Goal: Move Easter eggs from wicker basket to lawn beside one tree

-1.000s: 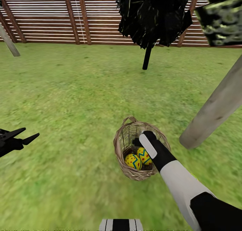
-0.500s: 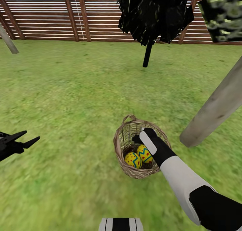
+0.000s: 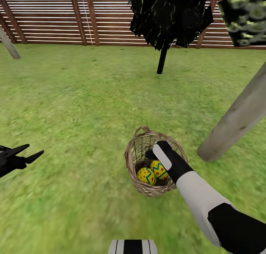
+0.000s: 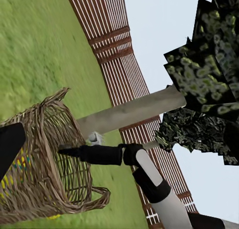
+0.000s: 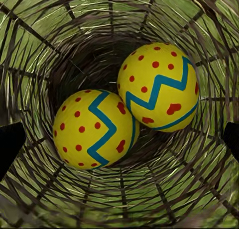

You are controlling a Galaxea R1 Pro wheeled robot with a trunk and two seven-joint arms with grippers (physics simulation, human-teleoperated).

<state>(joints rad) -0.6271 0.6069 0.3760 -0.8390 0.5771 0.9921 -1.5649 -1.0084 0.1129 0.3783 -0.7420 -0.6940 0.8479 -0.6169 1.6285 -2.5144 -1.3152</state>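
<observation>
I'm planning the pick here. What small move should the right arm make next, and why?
Probably lower the right gripper a little and shut on the nearer egg. Its jaws are spread wide over the two eggs that show, lying touching in the wicker basket, and grip nothing yet.

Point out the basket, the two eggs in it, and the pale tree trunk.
wicker basket [image 3: 133, 161]: head view, on its left wall.
left egg [image 5: 92, 129]: right wrist view, on its blue zigzag.
right egg [image 5: 158, 87]: right wrist view, on its middle.
tree trunk [image 3: 236, 121]: head view, on the leaning trunk's middle.
</observation>
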